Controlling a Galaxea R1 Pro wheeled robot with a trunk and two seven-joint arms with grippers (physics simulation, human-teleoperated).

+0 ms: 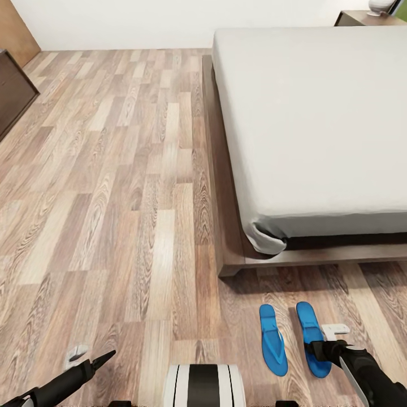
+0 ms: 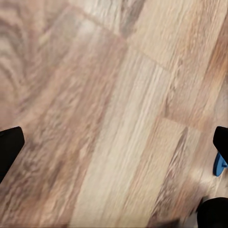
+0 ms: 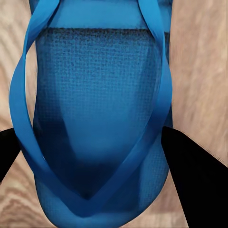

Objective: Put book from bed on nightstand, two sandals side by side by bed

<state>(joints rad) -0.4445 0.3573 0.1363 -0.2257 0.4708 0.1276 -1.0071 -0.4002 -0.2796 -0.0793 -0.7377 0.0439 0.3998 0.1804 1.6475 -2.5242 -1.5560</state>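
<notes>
Two blue sandals lie side by side on the wood floor just off the bed's foot corner, the left sandal (image 1: 273,340) and the right sandal (image 1: 311,336), toes toward me. My right gripper (image 1: 327,341) hovers low over the right sandal (image 3: 97,109). It is open, with one dark finger (image 3: 194,180) on either side of the strap end. My left gripper (image 1: 93,356) is open over bare floor, well left of the sandals. The bed (image 1: 316,124) has a bare pale grey mattress. A brown nightstand (image 1: 362,17) stands at its far corner. The book is out of view.
The bed's dark wooden frame (image 1: 226,237) juts out past the mattress near the sandals. A dark brown low cabinet (image 1: 11,90) stands at the far left wall. A white object (image 1: 381,5) sits on the nightstand. A sliver of blue sandal (image 2: 219,164) shows past my left gripper's right finger.
</notes>
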